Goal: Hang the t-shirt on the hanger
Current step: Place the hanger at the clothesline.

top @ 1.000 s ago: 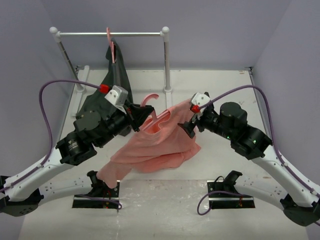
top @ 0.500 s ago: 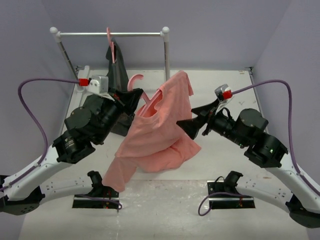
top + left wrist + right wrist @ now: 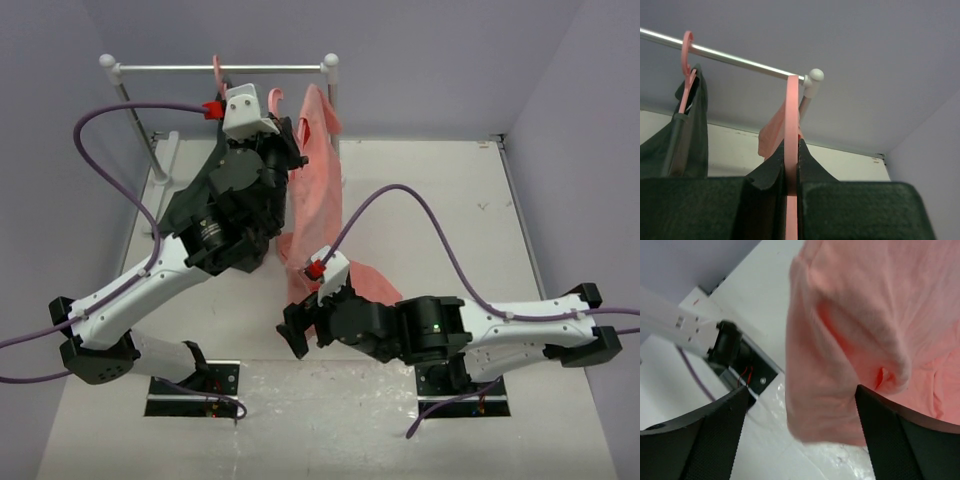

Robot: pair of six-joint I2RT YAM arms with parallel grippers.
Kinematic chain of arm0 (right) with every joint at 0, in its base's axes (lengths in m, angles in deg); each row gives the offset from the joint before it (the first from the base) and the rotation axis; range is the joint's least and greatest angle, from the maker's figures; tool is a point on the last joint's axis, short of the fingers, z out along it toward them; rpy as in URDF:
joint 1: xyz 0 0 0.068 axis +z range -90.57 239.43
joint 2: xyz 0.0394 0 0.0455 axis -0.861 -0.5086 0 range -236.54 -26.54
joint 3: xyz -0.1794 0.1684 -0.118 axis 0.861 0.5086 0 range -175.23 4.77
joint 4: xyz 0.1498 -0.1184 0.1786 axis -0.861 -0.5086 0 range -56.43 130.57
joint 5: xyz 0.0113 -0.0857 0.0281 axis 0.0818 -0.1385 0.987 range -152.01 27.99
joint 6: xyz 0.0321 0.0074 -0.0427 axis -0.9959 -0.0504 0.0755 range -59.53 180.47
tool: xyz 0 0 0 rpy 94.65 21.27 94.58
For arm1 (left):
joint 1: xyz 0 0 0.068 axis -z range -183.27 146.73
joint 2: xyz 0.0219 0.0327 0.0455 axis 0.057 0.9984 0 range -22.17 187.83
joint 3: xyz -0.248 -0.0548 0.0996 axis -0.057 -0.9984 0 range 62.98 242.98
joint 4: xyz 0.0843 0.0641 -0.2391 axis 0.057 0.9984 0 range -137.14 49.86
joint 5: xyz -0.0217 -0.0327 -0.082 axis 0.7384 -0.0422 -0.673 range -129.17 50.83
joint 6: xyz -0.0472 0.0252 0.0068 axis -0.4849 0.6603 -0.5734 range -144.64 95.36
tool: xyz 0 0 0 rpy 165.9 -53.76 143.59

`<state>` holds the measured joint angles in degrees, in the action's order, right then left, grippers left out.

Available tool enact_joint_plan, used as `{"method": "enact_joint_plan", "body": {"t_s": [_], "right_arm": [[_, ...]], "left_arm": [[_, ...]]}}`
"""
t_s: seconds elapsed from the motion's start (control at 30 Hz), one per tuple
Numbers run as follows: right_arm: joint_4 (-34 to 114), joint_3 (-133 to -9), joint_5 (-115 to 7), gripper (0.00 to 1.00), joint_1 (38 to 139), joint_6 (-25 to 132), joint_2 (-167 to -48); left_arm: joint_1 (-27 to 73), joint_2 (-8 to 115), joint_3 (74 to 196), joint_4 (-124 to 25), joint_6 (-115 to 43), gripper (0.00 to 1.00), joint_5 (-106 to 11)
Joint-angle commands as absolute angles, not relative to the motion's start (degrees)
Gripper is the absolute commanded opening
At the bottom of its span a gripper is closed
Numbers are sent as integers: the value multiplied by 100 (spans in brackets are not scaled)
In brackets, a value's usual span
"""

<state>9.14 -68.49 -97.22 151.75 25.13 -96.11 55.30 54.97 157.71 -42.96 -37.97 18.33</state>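
Above the left fingers (image 3: 771, 175) the hanger (image 3: 791, 120) now stands edge-on, its hook reaching up to the rail (image 3: 740, 59). Half a second ago these fingers held it high over the bench (image 3: 440, 200); a lift has since carried it up and back. They are pressed on the pink plastic from both sides. Below them the t-shirt (image 3: 312, 170) hangs long and narrow from the hanger, its lower folds trailing to the bench. The dressing looks done, and only the hanging remains. Whether the hook is over the rail or merely against it, I cannot tell. To their left hangs the other pink hanger (image 3: 686, 55) with its dark garment (image 3: 690, 130), apart from the one in hand.

The right fingers (image 3: 296, 338) have moved to the cloth's lower end, toward the near edge, well above the bench. They are spread wide and hold nothing; the shirt's hem lies ahead of them, beyond the tips. The left arm stretches tall, wrist tipped up toward the rail, while the right arm lies folded lower.
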Motion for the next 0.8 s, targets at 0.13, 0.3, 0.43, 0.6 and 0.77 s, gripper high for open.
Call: {"method": "enact_joint_plan", "body": {"t_s": [0.13, 0.3, 0.43, 0.6, 0.77], "right_arm": [[779, -7279, -11620, 0, 15290, 1938, -10284], [1496, -6118, -11241, 0, 15543, 1592, -9877], [1489, -5884, -11195, 0, 15737, 1221, -9826], [1386, -5883, -11240, 61, 15743, 1059, -9663], [741, -5721, -11456, 99, 15763, 504, -8935]], "left_arm": [[5527, 5487, 16546, -4126, -3516, 0, 2564], [5518, 5743, 17189, -4196, -2525, 0, 2661], [5502, 6003, 17584, -4150, -1959, 0, 2676], [5360, 6296, 17995, -3302, -2349, 0, 2473], [4309, 6597, 18682, -1578, -3679, 0, 1186]]}}
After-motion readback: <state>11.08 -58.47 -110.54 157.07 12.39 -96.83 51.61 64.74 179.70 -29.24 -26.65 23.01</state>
